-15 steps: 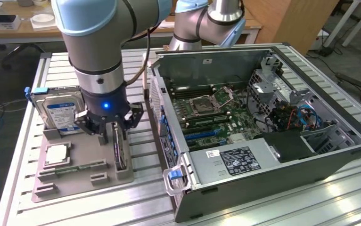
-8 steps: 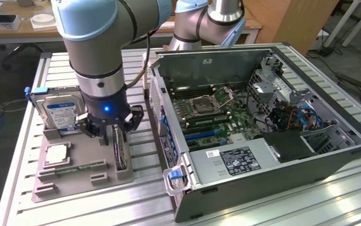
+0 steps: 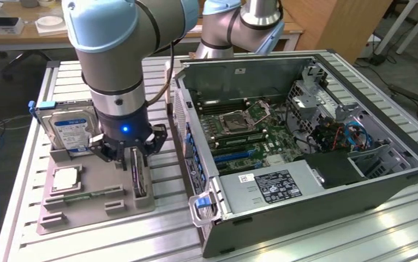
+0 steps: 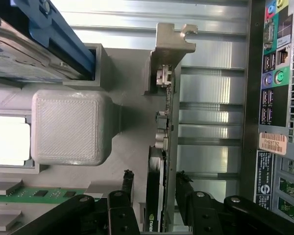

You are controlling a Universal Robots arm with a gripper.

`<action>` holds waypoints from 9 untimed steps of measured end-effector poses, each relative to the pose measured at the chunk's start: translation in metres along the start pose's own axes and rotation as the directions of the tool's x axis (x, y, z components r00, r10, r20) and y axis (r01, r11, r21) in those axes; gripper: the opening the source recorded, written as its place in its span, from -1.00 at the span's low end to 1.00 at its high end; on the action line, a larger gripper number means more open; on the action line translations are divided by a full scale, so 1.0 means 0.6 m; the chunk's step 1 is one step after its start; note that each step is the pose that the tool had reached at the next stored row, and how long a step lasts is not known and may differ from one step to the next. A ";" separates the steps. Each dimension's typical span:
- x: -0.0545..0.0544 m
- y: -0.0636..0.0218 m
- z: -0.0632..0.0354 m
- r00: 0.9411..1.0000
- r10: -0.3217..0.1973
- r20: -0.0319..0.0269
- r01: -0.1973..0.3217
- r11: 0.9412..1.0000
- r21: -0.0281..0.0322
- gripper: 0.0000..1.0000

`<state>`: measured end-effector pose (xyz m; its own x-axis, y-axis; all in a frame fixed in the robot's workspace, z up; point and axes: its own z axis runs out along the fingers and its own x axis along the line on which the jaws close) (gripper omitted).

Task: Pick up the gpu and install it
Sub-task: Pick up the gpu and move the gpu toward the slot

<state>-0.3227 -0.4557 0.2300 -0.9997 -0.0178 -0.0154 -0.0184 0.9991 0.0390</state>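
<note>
Pincer (image 4: 156, 188) hangs partly open astride the gpu (image 3: 141, 183), gripping nothing; the card stands on edge in its grey tray (image 3: 103, 177), lower left in the exterior view, apparently to offer both faces.

Slatted metal table (image 3: 398, 234), grey parts tray (image 3: 103, 174) on it, open computer case (image 3: 304, 218) just beside the tray

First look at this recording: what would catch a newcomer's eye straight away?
The big grey and blue arm dominates the exterior view's left, its gripper down over the gpu, jaws open on either side of the card, which stands on edge in a grey tray. At the exterior view's right lies the open computer case, motherboard exposed.
</note>
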 end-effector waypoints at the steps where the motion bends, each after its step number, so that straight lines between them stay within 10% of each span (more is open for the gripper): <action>1: 0.000 0.000 0.000 1.000 0.000 0.000 0.000 1.000 0.000 -0.05; 9: -0.006 0.000 0.001 1.000 -0.005 0.000 0.005 1.000 0.000 -0.05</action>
<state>-0.3190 -0.4557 0.2296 -0.9996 -0.0229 -0.0158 -0.0235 0.9989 0.0393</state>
